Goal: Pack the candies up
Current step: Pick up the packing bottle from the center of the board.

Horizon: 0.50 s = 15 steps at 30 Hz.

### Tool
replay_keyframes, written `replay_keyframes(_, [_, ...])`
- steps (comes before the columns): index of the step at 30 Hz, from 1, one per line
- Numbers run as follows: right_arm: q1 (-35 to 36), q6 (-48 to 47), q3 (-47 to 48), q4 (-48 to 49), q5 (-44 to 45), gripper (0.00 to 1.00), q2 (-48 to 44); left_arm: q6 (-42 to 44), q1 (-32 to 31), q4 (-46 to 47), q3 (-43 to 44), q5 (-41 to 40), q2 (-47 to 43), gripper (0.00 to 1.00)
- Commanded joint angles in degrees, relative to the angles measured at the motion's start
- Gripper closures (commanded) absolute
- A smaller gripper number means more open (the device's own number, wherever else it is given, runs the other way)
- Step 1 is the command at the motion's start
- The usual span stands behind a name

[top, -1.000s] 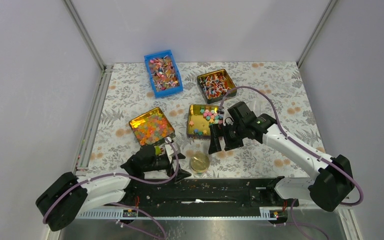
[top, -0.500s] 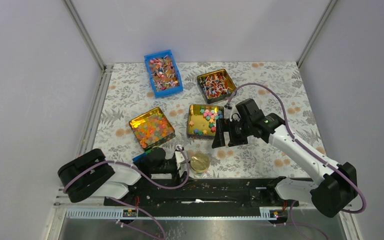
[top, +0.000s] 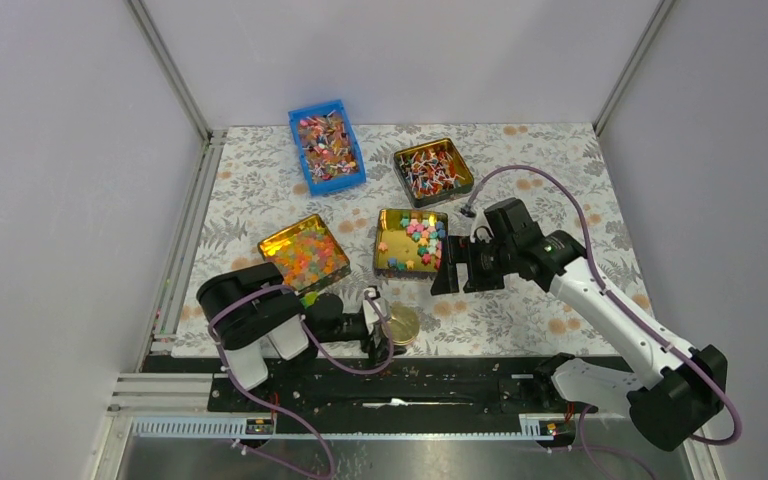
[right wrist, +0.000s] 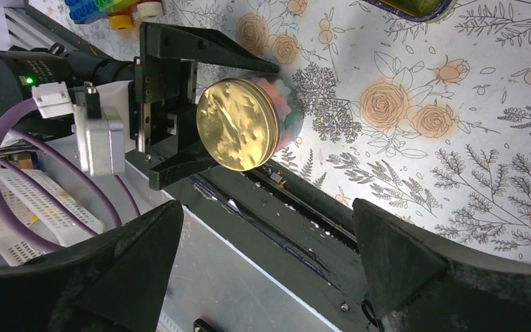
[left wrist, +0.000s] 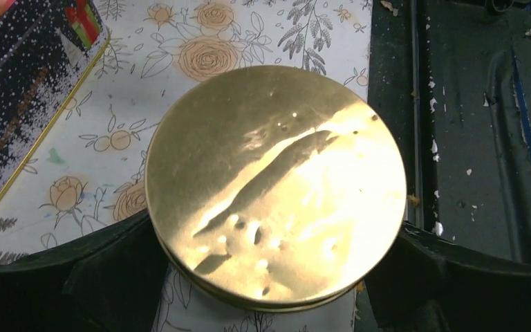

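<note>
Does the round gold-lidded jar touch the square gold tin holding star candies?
Apart: the top view shows tablecloth between the round gold-lidded jar and the square gold tin.

I'm counting three gold square tins [top: 275,243] [top: 385,235] [top: 440,198], one blue bin [top: 337,186], one round gold-lidded jar [top: 399,324], two arms [top: 260,315] [top: 600,300]; star candies [top: 418,233], too many.

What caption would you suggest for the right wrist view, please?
Left gripper, jaws open, straddles a gold-lidded jar of candies on the floral tablecloth.

Both jaws wide; left arm [top: 250,310] low, folded; right arm [top: 600,300] extended forward.
</note>
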Motion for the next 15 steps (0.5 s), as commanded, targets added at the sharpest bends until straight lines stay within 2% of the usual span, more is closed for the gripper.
replay_keyframes(1, [-0.49,0.13,0.29,-1.74,1.1,0.01,-2.43,1.0,-0.84,5.13,1.73,2.16,1.96,0.05])
replay_keyframes(3, [-0.55,0.36,0.27,-1.71,1.0,0.0,-2.35,1.79,-0.87,5.04,1.98,2.02,2.23,0.08])
replay_keyframes(10, [-0.57,-0.69,2.23,-1.65,0.94,0.0,-1.04,2.37,-0.84,4.93,0.95,1.83,1.47,0.27])
replay_keyframes(12, [-0.57,-1.27,2.81,-1.57,1.04,0.0,-1.07,2.73,-0.86,4.86,0.4,1.92,0.78,0.26])
replay_keyframes(15, [-0.59,-1.89,3.63,-1.52,1.22,0.0,-1.31,3.38,-0.87,4.1,0.02,1.41,0.16,0.09])
